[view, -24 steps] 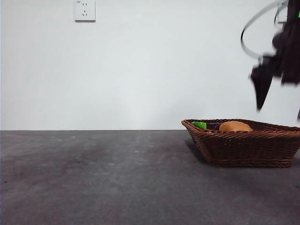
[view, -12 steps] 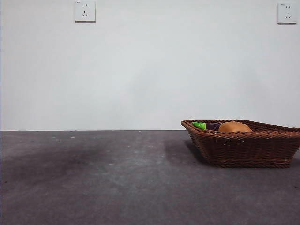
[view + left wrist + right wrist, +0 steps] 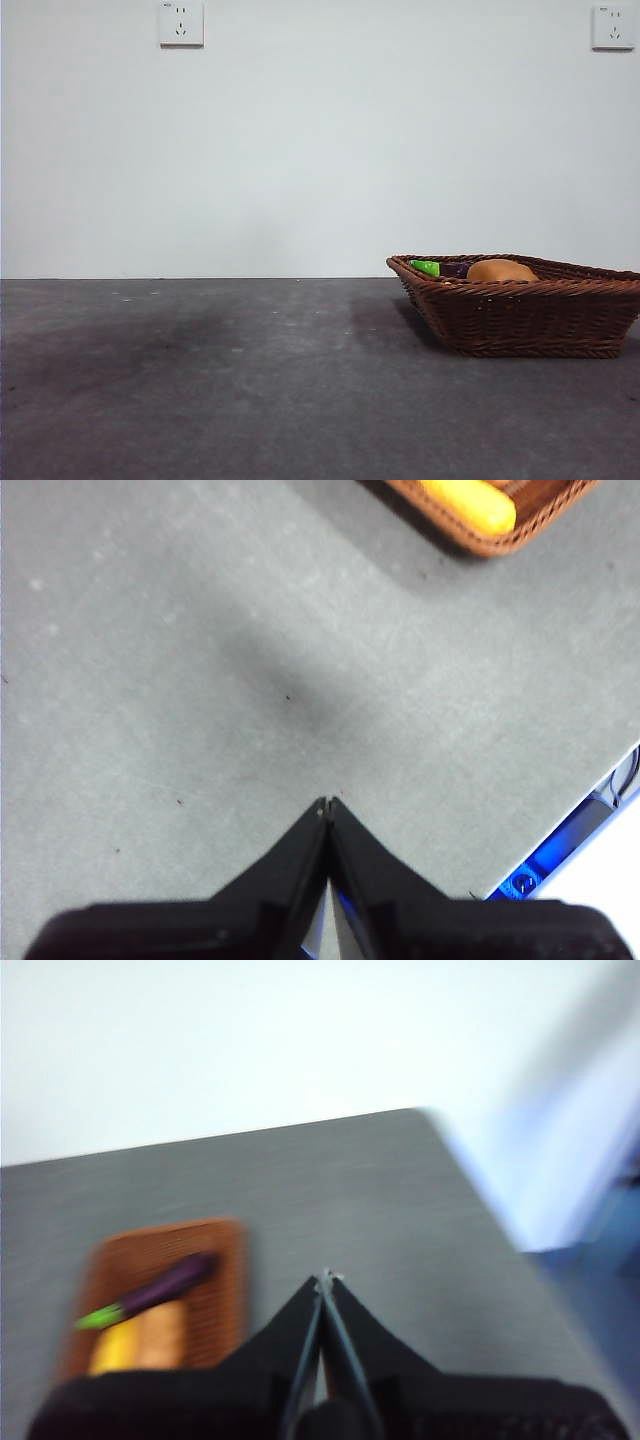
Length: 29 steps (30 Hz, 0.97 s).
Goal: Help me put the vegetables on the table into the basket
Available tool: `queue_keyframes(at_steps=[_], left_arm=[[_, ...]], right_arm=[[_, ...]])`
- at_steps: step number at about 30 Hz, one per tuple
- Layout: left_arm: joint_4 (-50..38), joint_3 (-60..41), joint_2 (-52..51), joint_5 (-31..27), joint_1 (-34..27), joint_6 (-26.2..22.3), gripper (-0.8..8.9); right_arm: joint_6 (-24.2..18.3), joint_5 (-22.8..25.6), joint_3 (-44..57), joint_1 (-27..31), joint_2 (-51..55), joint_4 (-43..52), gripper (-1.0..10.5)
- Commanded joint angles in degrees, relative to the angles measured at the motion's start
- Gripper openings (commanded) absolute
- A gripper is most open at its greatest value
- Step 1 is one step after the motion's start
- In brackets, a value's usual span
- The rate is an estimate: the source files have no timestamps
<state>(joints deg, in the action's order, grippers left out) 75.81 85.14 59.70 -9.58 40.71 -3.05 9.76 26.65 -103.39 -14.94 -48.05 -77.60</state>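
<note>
The reddish-brown wicker basket (image 3: 520, 315) stands on the dark grey table (image 3: 250, 380) at the right. Inside it lie the orange-brown potato (image 3: 500, 270) and the purple eggplant (image 3: 455, 269) with its green cap. The right wrist view, blurred, shows the basket (image 3: 215, 1280) holding the eggplant (image 3: 165, 1282), the yellow corn (image 3: 112, 1348) and the potato (image 3: 165, 1335). My right gripper (image 3: 325, 1278) is shut and empty, high above the table beside the basket. My left gripper (image 3: 326, 803) is shut and empty over bare table, well away from the basket corner (image 3: 520, 535), where the corn (image 3: 470, 505) shows.
Two wall sockets (image 3: 181, 22) hang on the white wall behind the table. The table's edge and a blue object (image 3: 560, 850) beyond it show in the left wrist view. The right wrist view shows the table's far corner (image 3: 425, 1115).
One second ago a dark arm hung at the top right of the front view above the basket. It has since left that view. The basket and vegetables have not moved.
</note>
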Motion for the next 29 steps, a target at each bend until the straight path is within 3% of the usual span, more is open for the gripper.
queue_keyframes(at_steps=[1,7,10,12,15,20,23,26,29], left_arm=[[-0.2,-0.2,1.6,0.0,0.1,-0.6,-0.03],[-0.2,-0.2,4.0,0.6,-0.3,-0.6,-0.03],[-0.2,-0.2,4.0,0.7,-4.0,-0.9,-0.03],[-2.8,-1.0,3.0,-1.6,-7.2,-11.0,-0.03],[-16.9,-9.1,-3.1,0.7,-14.5,-12.6,-0.03],[-50.5,-35.4,-18.7,5.5,-28.7,-7.5,-0.03],[-67.9,-51.5,-26.4,7.1,-33.9,-3.3,-0.03],[-79.3,-65.4,-33.3,6.5,-35.0,0.0,-0.03],[-81.0,-74.3,-40.2,7.3,-34.9,1.1,-0.03]], right_arm=[[0.6,3.9,0.4,0.0,-0.7,-1.5,0.0],[0.6,4.3,0.4,0.0,-3.0,-1.4,0.0],[0.6,4.3,0.4,0.0,-4.8,-1.5,0.0],[0.6,4.2,0.4,0.0,-6.1,-1.5,0.0],[0.6,4.3,0.4,0.0,-8.2,-1.4,0.0],[0.6,4.3,0.4,0.0,-12.2,-1.4,0.0],[0.6,4.2,0.4,0.0,-14.9,-1.5,0.0],[0.6,4.2,0.4,0.0,-18.2,-1.5,0.0],[0.6,4.2,0.4,0.0,-21.4,-1.5,0.0]])
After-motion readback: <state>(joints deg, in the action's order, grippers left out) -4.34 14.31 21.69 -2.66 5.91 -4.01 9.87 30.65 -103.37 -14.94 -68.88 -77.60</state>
